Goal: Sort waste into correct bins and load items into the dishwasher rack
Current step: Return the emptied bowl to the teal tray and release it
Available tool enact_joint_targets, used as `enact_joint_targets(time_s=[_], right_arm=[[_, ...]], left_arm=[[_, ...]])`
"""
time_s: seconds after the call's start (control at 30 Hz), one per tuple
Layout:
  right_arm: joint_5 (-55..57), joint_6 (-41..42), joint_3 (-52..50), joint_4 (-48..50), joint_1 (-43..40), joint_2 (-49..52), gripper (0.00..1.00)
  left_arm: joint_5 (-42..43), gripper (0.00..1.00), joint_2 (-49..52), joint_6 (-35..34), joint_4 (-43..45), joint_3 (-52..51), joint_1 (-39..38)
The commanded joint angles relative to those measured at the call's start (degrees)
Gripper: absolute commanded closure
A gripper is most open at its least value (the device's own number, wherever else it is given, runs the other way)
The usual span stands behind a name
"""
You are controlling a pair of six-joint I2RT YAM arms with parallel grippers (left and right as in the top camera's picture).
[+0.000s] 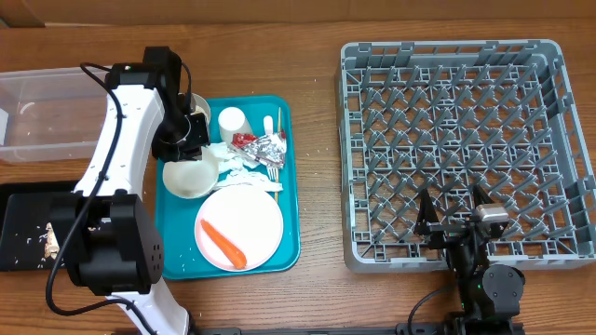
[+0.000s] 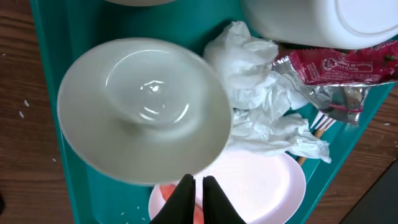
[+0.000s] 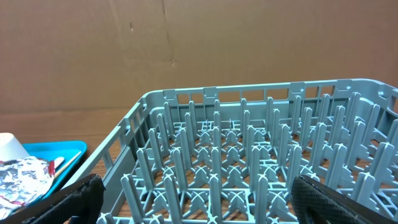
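Observation:
My left gripper (image 2: pixel 198 182) hangs over the teal tray (image 1: pixel 291 186), its fingers shut to a thin slit with nothing seen between them. Its tips stand at the far rim of a white bowl (image 2: pixel 143 109), beyond the pink plate (image 2: pixel 261 186). On that plate lies the carrot (image 1: pixel 223 242). Crumpled napkins (image 2: pixel 261 106), a red wrapper (image 2: pixel 336 65) on foil and a white cup (image 1: pixel 231 121) lie beside the bowl. The fork (image 1: pixel 271 173) and the stick (image 1: pixel 277 124) rest near the tray's right side. My right gripper (image 3: pixel 205 199) stands open at the dishwasher rack's (image 1: pixel 466 140) front edge.
A clear tub (image 1: pixel 47 112) stands at the far left, with a black tray (image 1: pixel 23 233) holding rice scraps in front of it. A second bowl (image 1: pixel 198 102) shows partly under my left arm. Bare wood separates the teal tray and the rack.

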Motion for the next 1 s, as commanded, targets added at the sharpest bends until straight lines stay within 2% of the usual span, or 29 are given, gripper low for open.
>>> enact_joint_targets(time_s=[0.0, 0.17, 0.23, 0.3, 0.33, 0.37, 0.53, 0.7, 0.9, 0.97], right_arm=[[0.35, -0.02, -0.61, 0.17, -0.37, -0.68, 0.0], [0.35, -0.02, -0.59, 0.17, -0.37, -0.68, 0.0], [0.35, -0.02, -0.59, 0.17, -0.37, -0.68, 0.0], [0.35, -0.02, -0.61, 0.17, -0.37, -0.68, 0.0], [0.35, -0.02, -0.59, 0.17, -0.37, -0.68, 0.0], [0.35, -0.02, -0.61, 0.17, -0.37, -0.68, 0.0], [0.35, -0.02, -0.61, 0.2, -0.37, -0.68, 0.0], [0.35, -0.02, -0.61, 0.17, -0.37, -0.68, 0.0], [0.35, -0.02, -0.59, 0.17, -0.37, -0.68, 0.0], [0.35, -0.02, -0.61, 0.17, -0.37, -0.68, 0.0]], left_arm=[[-0.81, 0.91, 0.83, -0.81, 0.07, -0.2, 0.11], [-0.85, 0.9, 0.92, -0.74, 0.92, -0.17, 0.11], [-0.83, 0.84, 0.9, -0.74, 1.42, 0.2, 0.11], [-0.83, 0.68, 0.9, -0.72, 1.81, 1.38, 0.11], [-0.85, 0.53, 0.9, -0.72, 2.03, 2.16, 0.11], [-0.9, 0.47, 0.9, -0.66, 2.49, 2.99, 0.11], [-3.56, 0.41, 1.14, 5.9, 9.46, 4.31, 0.11], [-7.98, 0.39, 2.8, 13.09, 11.41, 4.31, 0.11], [-8.24, 0.48, 6.64, 16.92, 12.02, 4.31, 0.11], [-8.26, 0.48, 7.8, 18.21, 13.38, 4.31, 0.11]])
